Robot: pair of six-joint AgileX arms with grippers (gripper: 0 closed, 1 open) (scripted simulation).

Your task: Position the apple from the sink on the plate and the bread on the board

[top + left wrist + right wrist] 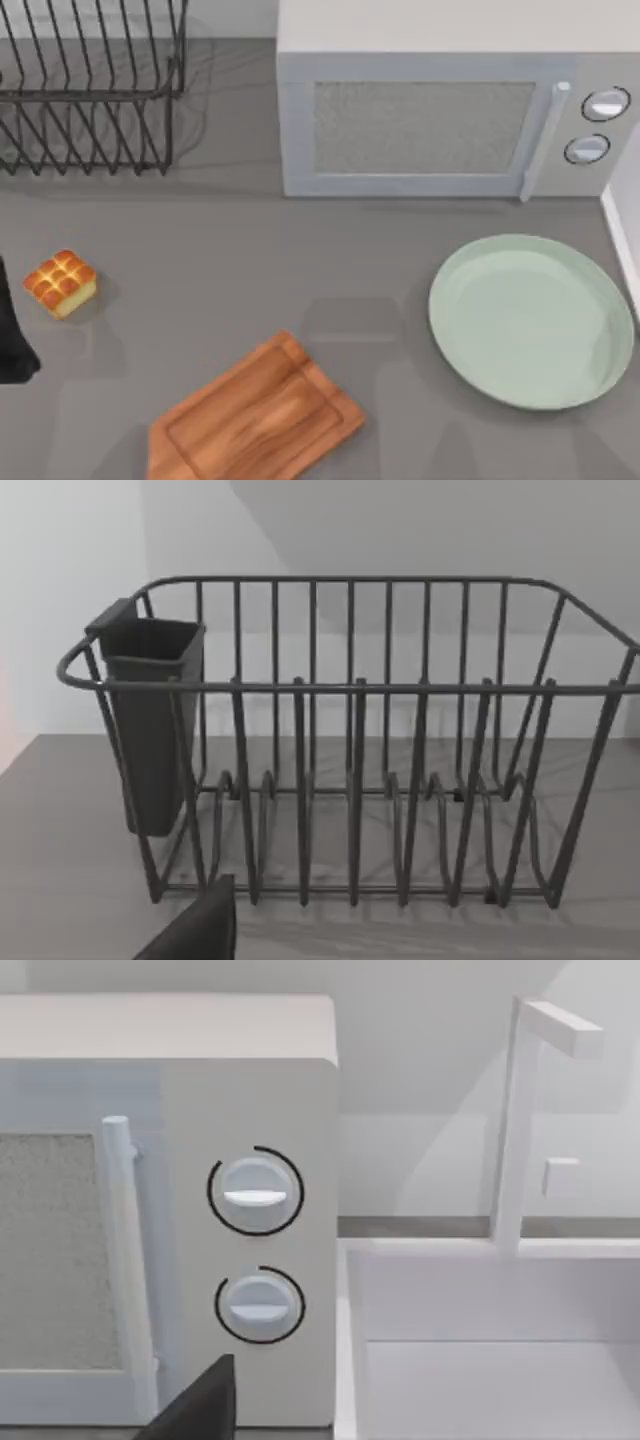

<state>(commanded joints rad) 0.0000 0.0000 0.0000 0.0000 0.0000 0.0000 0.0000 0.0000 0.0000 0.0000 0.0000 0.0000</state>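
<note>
L arm: dark shape at far left edge of the bench in the top view, just left of the bread; can't tell how its pincer stands. Left wrist view faces the dark wire dish rack w/ a dark cup-like holder hung on one end; rack sits at back left of the bench.

Bread: small square loaf, glossy golden-brown top split into bumps, pale yellow sides. Lies on the bare bench at left, near the L arm, apart from the board.

Board: reddish-brown wood, visible grain, rounded corners, groove near edge. Lies tilted at front, left of centre, nothing on it.

Microwave at back centre-right, two round knobs beside its handle.

Plate: large, round, pale green, shallow raised rim, at right front of the microwave, bare.

Right wrist view faces the microwave knobs and a white sink w/ white faucet just beside it. R pincer: can't tell its state.
</note>
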